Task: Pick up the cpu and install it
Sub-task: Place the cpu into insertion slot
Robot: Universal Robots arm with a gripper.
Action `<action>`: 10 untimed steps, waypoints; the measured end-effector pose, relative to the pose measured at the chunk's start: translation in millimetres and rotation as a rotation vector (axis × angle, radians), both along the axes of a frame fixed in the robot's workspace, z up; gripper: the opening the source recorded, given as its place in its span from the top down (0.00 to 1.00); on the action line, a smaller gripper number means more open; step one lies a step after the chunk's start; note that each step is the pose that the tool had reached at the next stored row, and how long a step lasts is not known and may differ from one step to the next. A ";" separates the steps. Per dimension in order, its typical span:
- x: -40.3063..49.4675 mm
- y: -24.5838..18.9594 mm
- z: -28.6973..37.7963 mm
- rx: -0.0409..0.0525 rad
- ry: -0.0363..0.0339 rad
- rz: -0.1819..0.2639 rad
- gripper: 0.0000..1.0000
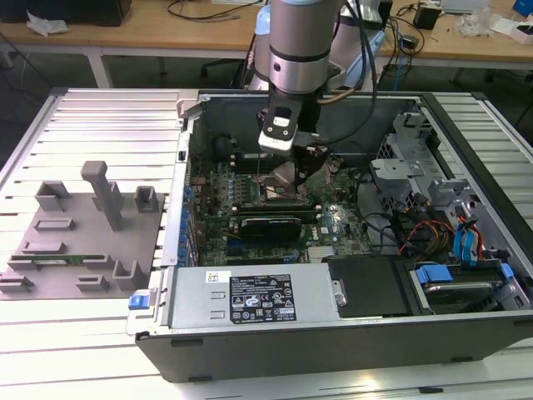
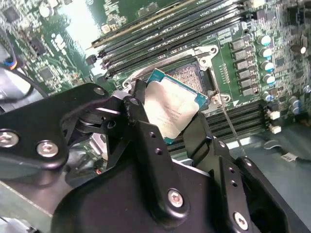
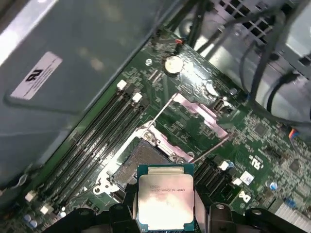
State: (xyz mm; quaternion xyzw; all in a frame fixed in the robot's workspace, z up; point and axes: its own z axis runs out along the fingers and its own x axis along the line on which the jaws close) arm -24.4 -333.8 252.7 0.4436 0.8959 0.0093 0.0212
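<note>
The pincer (image 2: 169, 127) grips the cpu (image 2: 171, 108), with one black finger (image 2: 138, 109) on each side of it. The cpu's shiny top faces up, and it hangs over one edge of the open socket (image 2: 194, 77), not yet set into it. Long memory slots (image 2: 165, 29) run beside the socket on the green board (image 3: 252, 141). In the exterior view the arm (image 1: 300, 42) reaches down into the open computer case (image 1: 333, 333) on the worktop (image 1: 108, 108).

Robotics lab or electronics workshop here: open desktop PC case (image 1: 333, 342) w/ bare mobo (image 1: 333, 221) sits on a slatted alu. table (image 1: 100, 125), grey parts jig (image 1: 58, 250) beside it, robot arm (image 1: 300, 42) overhead, wooden benches (image 1: 150, 37) w/ loose cables (image 1: 200, 10) along the back.
</note>
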 end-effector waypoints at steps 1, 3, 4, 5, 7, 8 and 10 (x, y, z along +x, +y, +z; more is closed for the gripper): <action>0.0 0.0 -0.2 0.0000 0.0000 -0.040 0.45; 0.0 0.0 -0.5 0.0000 0.0000 -0.085 0.45; 0.0 0.0 -0.5 0.0000 0.0000 -0.099 0.45; 0.0 0.0 -0.6 0.0000 0.0000 -0.115 0.45; 0.0 0.0 -0.8 0.0000 0.0000 -0.161 0.45; 0.0 0.0 -0.9 0.0000 0.0001 -0.177 0.45; 0.0 0.0 -1.1 0.0000 0.0000 -0.220 0.45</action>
